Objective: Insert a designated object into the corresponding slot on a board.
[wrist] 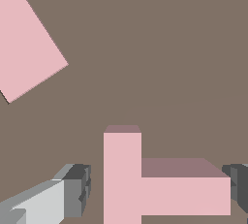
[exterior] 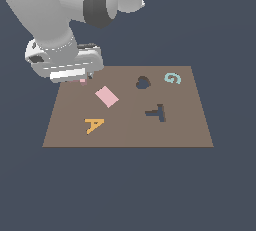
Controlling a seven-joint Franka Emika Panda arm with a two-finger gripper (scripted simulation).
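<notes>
The pale-pink T block (wrist: 145, 184) lies flat on the brown board (exterior: 190, 125), at the far corner on the exterior view's left, between the fingers (wrist: 72, 194) of the claw (exterior: 82, 78). The claw is spread, fingers just beside the T with gaps showing. From outside, only a pink sliver shows beneath the claw. Nearby lies the pink rectangle (exterior: 107, 96); the dark T slot (exterior: 157, 113) sits well apart.

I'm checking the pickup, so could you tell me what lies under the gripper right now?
The wrist view shows the pink T on the board, between the gripper fingers. In the exterior view the hand covers it except a pink sliver.
</notes>
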